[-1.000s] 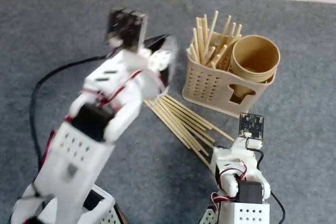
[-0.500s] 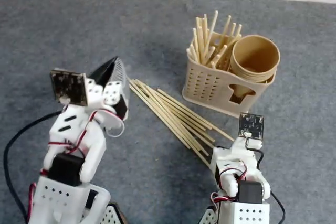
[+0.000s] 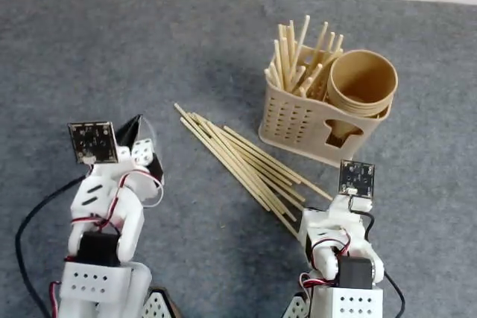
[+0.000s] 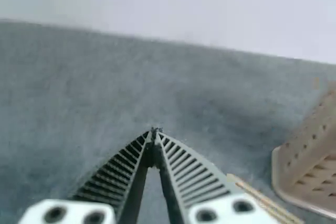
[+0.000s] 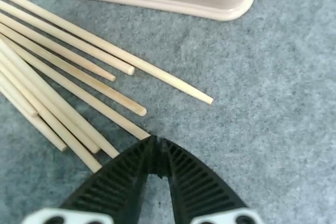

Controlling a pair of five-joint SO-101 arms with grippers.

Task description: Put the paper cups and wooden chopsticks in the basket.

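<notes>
From above, the paper cups (image 3: pixel 363 83) sit in the basket (image 3: pixel 294 121) and loose wooden chopsticks (image 3: pixel 246 163) lie on the desk (image 3: pixel 89 50); my left end effector (image 4: pixel 155 131) is pressed together, empty, as is my right end effector (image 5: pixel 157 142), chopstick ends just ahead, so I judge gathering them comes next, needing it spread.

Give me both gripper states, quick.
Left gripper: closed, holding nothing.
Right gripper: closed, holding nothing, tips beside the loose chopsticks.
</notes>
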